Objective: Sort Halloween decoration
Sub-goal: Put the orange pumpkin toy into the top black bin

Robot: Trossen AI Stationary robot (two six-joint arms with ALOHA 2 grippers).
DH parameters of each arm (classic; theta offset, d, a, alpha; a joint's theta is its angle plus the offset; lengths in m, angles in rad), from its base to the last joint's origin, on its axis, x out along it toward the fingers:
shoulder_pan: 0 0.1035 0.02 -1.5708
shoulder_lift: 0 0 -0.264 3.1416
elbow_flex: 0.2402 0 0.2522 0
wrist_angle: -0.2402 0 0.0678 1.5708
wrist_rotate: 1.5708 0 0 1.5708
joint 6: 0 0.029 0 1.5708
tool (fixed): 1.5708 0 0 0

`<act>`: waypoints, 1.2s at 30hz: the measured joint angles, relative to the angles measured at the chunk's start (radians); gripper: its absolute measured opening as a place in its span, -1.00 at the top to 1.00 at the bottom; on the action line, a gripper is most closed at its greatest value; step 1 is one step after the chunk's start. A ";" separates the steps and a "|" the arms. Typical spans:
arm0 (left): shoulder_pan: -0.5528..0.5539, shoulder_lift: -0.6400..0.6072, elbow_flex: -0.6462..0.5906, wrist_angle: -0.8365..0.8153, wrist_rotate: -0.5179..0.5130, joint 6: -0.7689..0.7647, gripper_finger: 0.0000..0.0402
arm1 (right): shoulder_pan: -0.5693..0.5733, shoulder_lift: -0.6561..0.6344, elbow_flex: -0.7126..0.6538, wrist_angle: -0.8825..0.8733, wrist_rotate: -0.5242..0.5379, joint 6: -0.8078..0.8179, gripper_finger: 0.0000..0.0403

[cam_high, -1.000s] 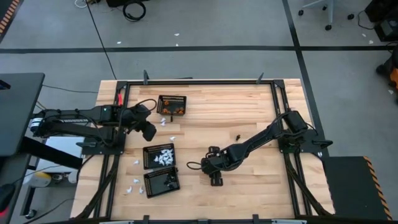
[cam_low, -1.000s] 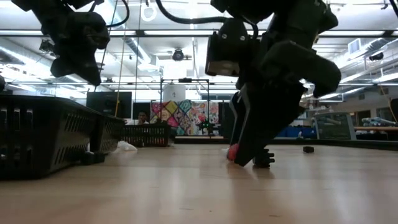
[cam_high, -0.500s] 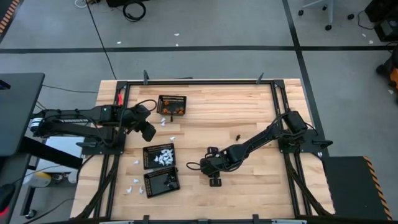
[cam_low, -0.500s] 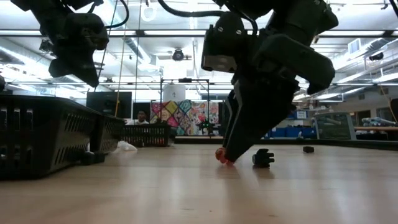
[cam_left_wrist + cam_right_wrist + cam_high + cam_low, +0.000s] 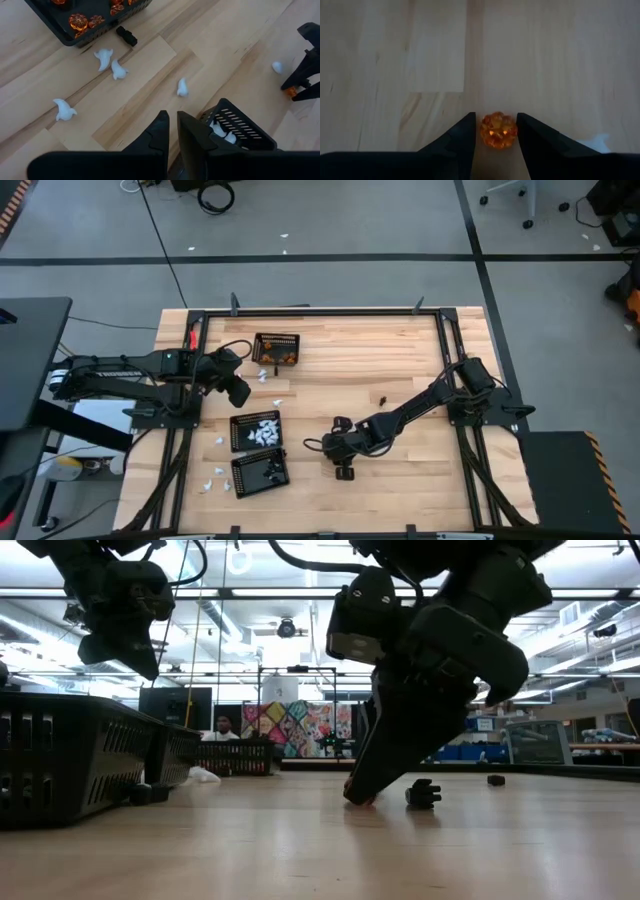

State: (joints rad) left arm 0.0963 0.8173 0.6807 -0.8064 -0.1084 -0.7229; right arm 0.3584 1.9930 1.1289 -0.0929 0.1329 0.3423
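An orange rounded decoration [image 5: 498,131] lies on the table between the fingers of my right gripper [image 5: 495,135], which slants down at mid-table [image 5: 335,448] and is shut on it. In the low view the piece [image 5: 358,800] shows at the fingertips. A black piece [image 5: 423,793] lies just beside it. My left gripper [image 5: 173,132] is shut and holds nothing, hovering over the left side [image 5: 240,392] above scattered white pieces [image 5: 111,64]. My right gripper pinches the orange piece by its two opposite sides [image 5: 482,131], one finger on each. The fingers slant down from the table's right side. The piece sits at their free ends and rests on the wood [image 5: 358,800].
Three black mesh baskets stand at the left: one with orange pieces [image 5: 277,348], one with white [image 5: 256,430], one with black [image 5: 260,472]. White pieces [image 5: 218,475] lie loose around them. Another black piece [image 5: 384,397] lies farther right.
My right gripper has tipped, and its fingertips have swung away from the black piece beside them. The orange piece has slid a little along the table with them. My left arm has kept still.
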 joint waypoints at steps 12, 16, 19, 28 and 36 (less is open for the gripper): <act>0.000 0.000 0.000 0.000 0.020 -0.008 0.78 | 0.004 -0.005 -0.143 0.244 0.020 0.018 0.30; 0.000 0.000 0.000 0.000 0.036 -0.010 0.78 | 0.013 -0.003 -0.202 0.358 0.048 0.019 0.32; 0.000 0.000 0.000 0.000 0.036 -0.017 0.78 | 0.021 -0.002 -0.216 0.370 0.067 -0.001 0.35; 0.000 0.000 0.000 0.000 0.051 -0.035 0.78 | 0.027 -0.001 -0.218 0.366 0.087 -0.055 0.47; 0.000 0.000 0.000 0.000 0.052 -0.035 0.78 | 0.026 0.000 -0.194 0.359 0.086 -0.082 0.48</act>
State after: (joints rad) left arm 0.0963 0.8173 0.6807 -0.8066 -0.0563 -0.7578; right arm 0.3845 1.9926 0.9353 0.2665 0.2192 0.2602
